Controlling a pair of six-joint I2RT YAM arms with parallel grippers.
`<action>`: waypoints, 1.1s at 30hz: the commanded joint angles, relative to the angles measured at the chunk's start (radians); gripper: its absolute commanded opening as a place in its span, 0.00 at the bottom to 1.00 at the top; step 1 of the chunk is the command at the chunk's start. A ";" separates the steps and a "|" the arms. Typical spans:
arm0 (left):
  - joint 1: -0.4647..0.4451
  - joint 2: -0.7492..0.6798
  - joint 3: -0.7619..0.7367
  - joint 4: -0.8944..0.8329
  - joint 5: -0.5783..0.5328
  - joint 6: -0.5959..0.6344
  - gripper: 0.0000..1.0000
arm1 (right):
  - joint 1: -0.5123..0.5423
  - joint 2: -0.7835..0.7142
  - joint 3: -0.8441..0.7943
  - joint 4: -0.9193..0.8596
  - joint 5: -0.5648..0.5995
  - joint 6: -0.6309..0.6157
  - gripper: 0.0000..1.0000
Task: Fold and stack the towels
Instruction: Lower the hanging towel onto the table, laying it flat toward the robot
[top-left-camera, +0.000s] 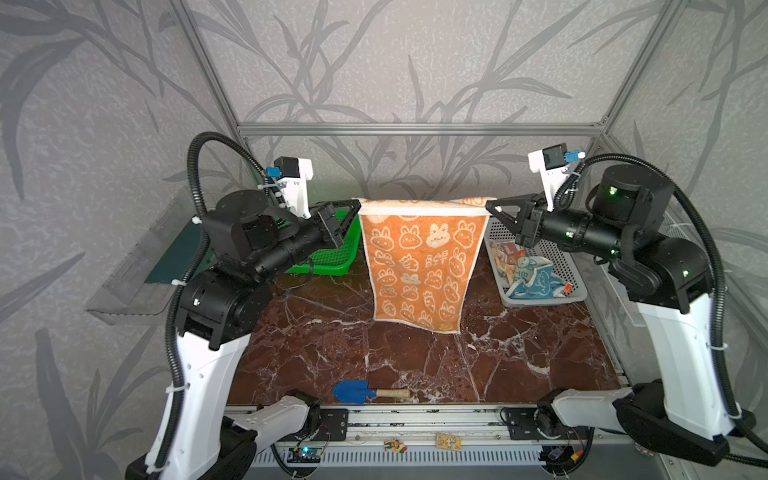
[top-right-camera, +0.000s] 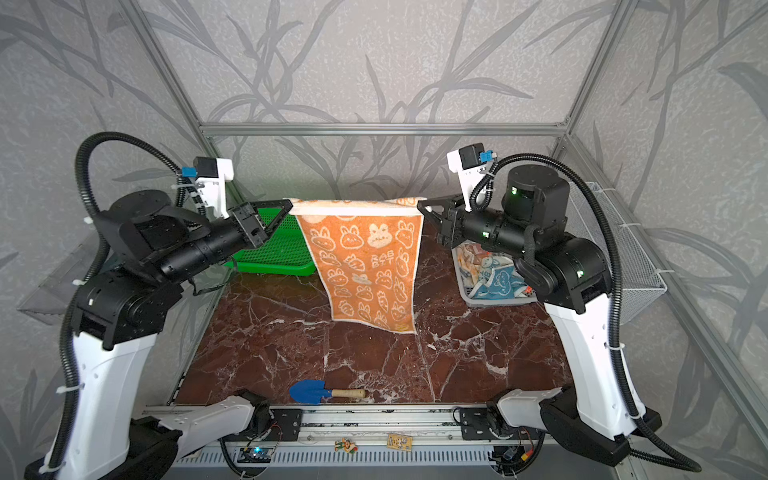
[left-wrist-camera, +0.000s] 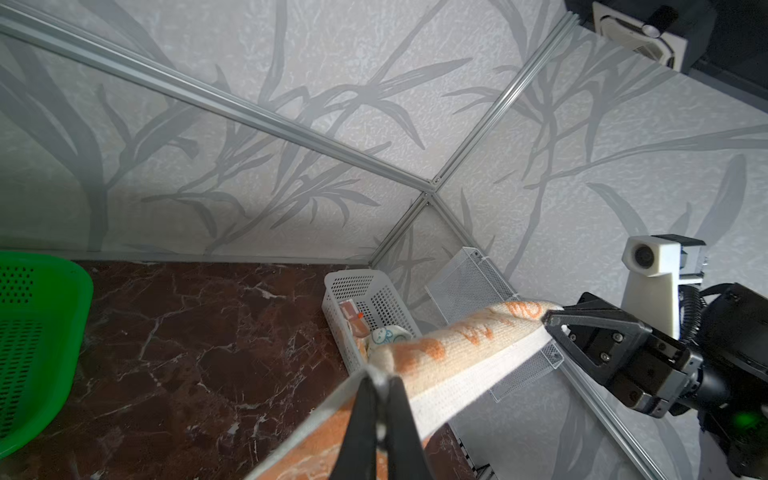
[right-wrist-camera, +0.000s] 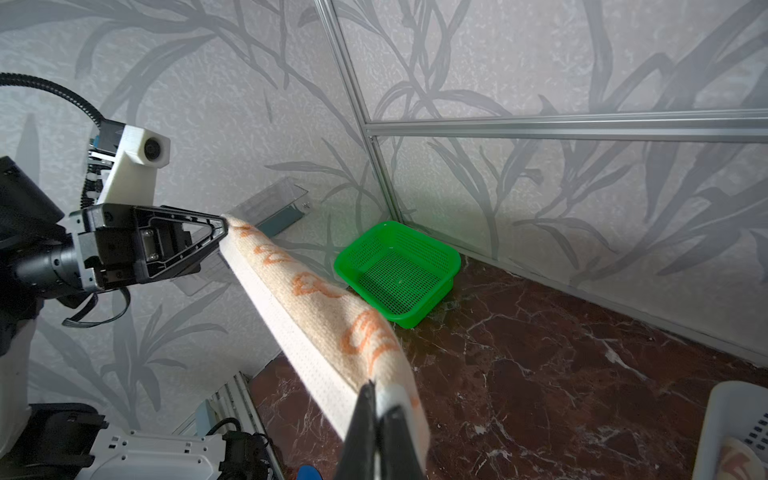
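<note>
Top views, grip: your left gripper (top-left-camera: 358, 203) and right gripper (top-left-camera: 487, 205) are each clenched on an upper corner of the orange bunny towel (top-left-camera: 419, 266), in the air at the back of the table (top-left-camera: 311, 345).
Top views, step: you seem to be spreading it before laying it flat. Lower both wrists together and draw the hem toward the front so the cloth unrolls without bunching, stopping short of the blue trowel (top-left-camera: 357, 391).
Top views, axis: the top hem runs level from side to side, and the longer side hangs down from it. The printed face and its upright "RABBIT" lettering face the camera. The lower edge slants, and you cannot tell whether it touches the marble.
Top views, rest of the task: the other towels (top-right-camera: 494, 276) lie crumpled in the white basket (top-right-camera: 490, 301), and the green basket (top-right-camera: 286, 266) is empty.
Left wrist, grip: the left gripper (left-wrist-camera: 380, 384) pinches a bunched corner, so the hold looks shallow. Avoid jerks.
Left wrist, axis: the hem of the orange bunny towel (left-wrist-camera: 457, 345) stretches taut to the right gripper (left-wrist-camera: 546, 322), with its cream side up.
Right wrist, grip: the right gripper (right-wrist-camera: 376, 388) is shut on the white hem band.
Right wrist, axis: the orange bunny towel (right-wrist-camera: 316, 299) runs straight to the left gripper (right-wrist-camera: 224, 228) without sag, so hold that tension.
</note>
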 joint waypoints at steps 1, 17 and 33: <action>0.057 0.080 0.010 -0.074 -0.252 0.019 0.00 | -0.074 0.078 0.019 -0.097 0.188 -0.002 0.00; 0.122 0.737 0.041 0.082 -0.160 0.087 0.00 | -0.231 0.674 -0.020 0.072 0.038 0.047 0.00; 0.128 0.629 0.020 0.128 -0.217 0.156 0.00 | -0.232 0.610 -0.019 0.072 -0.006 0.048 0.00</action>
